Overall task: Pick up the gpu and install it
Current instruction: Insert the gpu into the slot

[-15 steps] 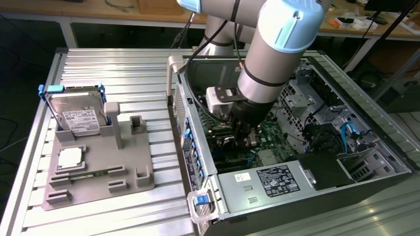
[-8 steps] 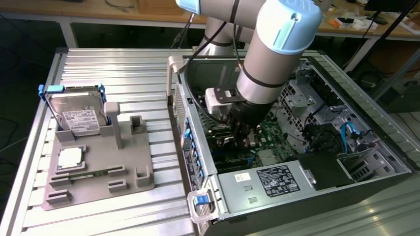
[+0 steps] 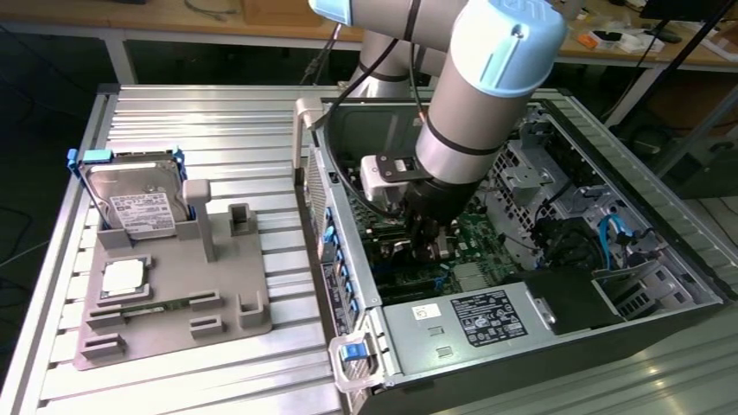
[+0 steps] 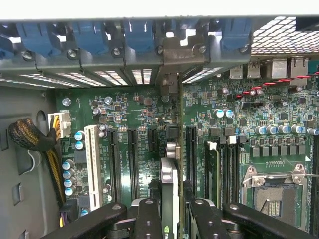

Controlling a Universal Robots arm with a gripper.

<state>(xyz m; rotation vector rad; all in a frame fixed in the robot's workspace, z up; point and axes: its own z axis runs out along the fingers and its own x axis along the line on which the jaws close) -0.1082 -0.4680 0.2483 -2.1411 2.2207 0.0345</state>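
Within the tool (image 4: 174, 205), the gpu (image 4: 168, 181), edge-on over motherboard (image 4: 129, 112)

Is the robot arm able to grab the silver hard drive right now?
Probably not yet. The arm reaches down inside the open computer case, its jaws shut on the gpu, and the hard drive stands outside on the grey holder, beyond the case wall.

A grey holder plate (image 3: 162, 333) lies on the ribbed table (image 3: 196, 121). On the plate a silver hard drive (image 3: 141, 203) stands at 12 o'clock, with a square processor chip (image 3: 124, 277) near it toward 6 o'clock. The open computer case (image 3: 317, 181) is at 3 o'clock of the plate. Its green motherboard (image 4: 134, 107) carries a white slot (image 4: 91, 159) and a processor socket (image 4: 271, 191).
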